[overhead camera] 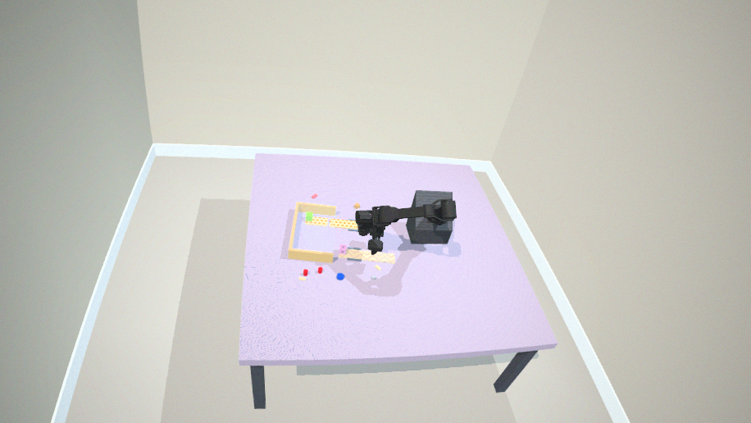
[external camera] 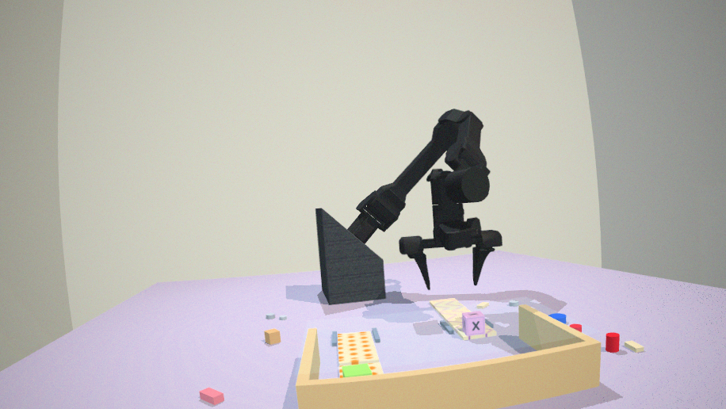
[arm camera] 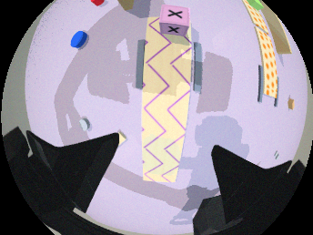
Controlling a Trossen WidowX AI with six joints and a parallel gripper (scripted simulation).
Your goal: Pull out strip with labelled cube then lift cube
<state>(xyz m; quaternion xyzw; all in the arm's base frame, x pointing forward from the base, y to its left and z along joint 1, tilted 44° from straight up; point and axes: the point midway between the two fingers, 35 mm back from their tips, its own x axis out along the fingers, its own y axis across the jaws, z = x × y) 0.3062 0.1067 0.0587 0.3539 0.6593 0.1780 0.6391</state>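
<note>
The cream strip with purple zigzags (overhead camera: 380, 257) (external camera: 447, 307) (arm camera: 156, 123) is in one piece and lies between two low grey rails. The pink cube marked X (overhead camera: 342, 248) (external camera: 473, 323) (arm camera: 174, 19) sits on its far end, just outside the walled area's open side. The orange-dotted strip (overhead camera: 341, 224) (external camera: 354, 350) (arm camera: 268, 59) has a gap across it, and a green block (overhead camera: 308, 216) (external camera: 357, 370) is on its far piece. My gripper (external camera: 452, 287) (arm camera: 166, 140) is open and empty, pointing down above the near part of the zigzag strip, clear of the cube.
A three-sided wooden wall (overhead camera: 311, 256) (external camera: 447, 382) stands beyond the strips. A blue disc (overhead camera: 340, 276) (arm camera: 79, 39), red cylinders (external camera: 612, 342) and small pale pieces lie on the zigzag strip's side. An orange cube (overhead camera: 357, 206) (external camera: 272, 336) and a pink block (external camera: 211, 395) lie on the dotted strip's side.
</note>
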